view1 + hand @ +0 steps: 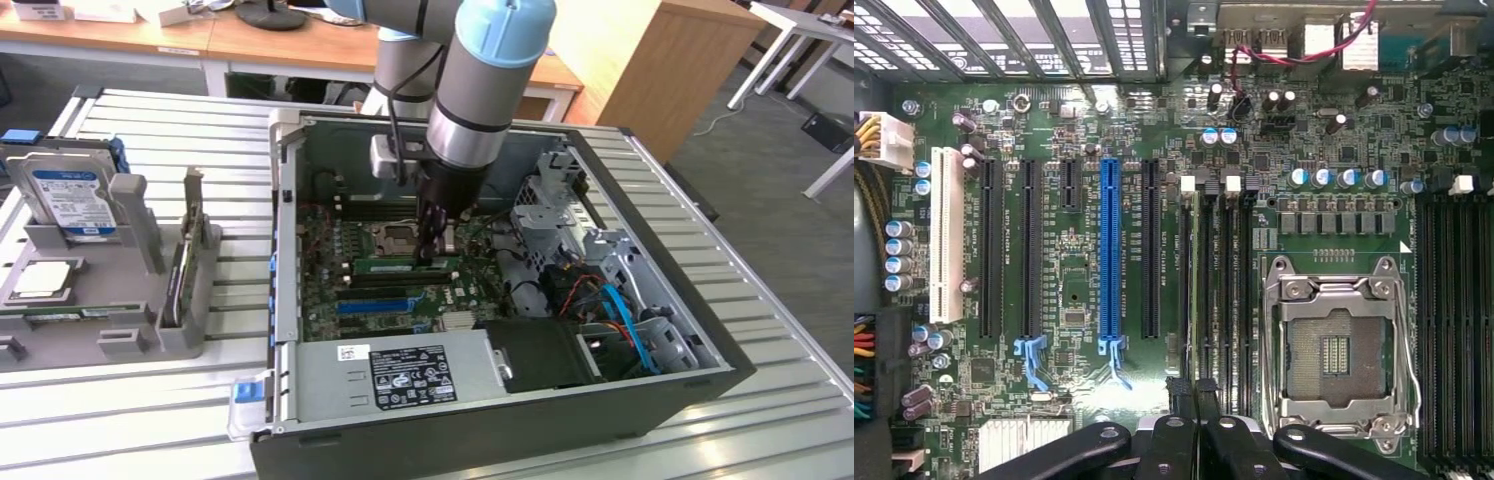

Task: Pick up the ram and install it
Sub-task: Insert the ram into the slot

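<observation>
The ram (398, 266) is a thin green stick standing on edge in a memory slot on the motherboard (334, 285) inside the open computer case (441, 440). In the wrist view the ram (1197, 280) appears edge-on as a narrow green line between black slots, next to the CPU socket (1339, 350). My gripper (431, 256) reaches straight down into the case at one end of the stick. Its black fingertips (1178, 392) are closed together over that end, with the ram's edge running in between them. My gripper (1194, 392) is shut on the ram.
A long blue slot (1111, 260) and a white slot (946, 235) lie parallel to the ram's slot. The power supply (400, 375) and drive cage (561, 200) crowd the case. A grey rack (120, 330) with a hard drive (74, 200) stands at the exterior view's left.
</observation>
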